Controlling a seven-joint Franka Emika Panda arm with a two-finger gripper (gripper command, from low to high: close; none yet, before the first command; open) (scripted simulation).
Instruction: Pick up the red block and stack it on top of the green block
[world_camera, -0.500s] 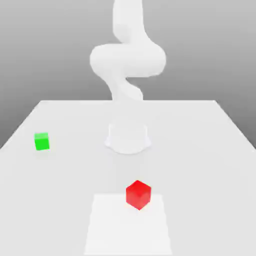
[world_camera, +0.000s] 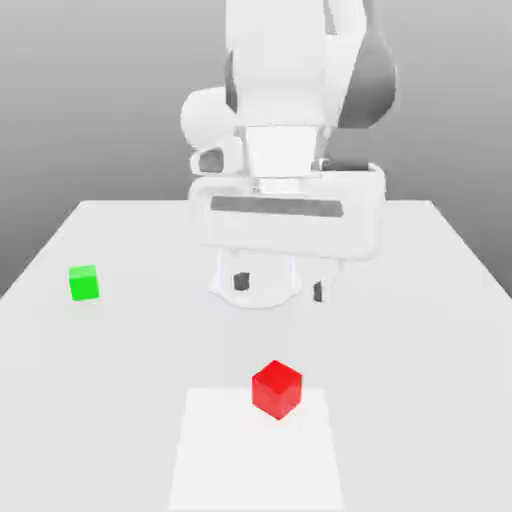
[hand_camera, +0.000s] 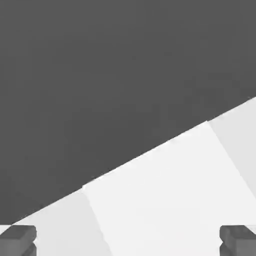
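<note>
Sitting nearest in the exterior view, the small glossy red cube (world_camera: 277, 389) rests on the far edge of a paler square patch (world_camera: 255, 455) of the flat white counter (world_camera: 420, 330). Beyond it, the white two-fingered claw (world_camera: 280, 286) hangs above the counter, its dark fingertips (world_camera: 241, 282) spread wide apart, holding and touching nothing. The small plain green cube (world_camera: 84, 283) lies well apart, towards the exterior view's left, on the bare counter.

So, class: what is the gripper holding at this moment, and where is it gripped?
Nothing. The gripper hangs open above the table, apart from the red block and green block.
</note>
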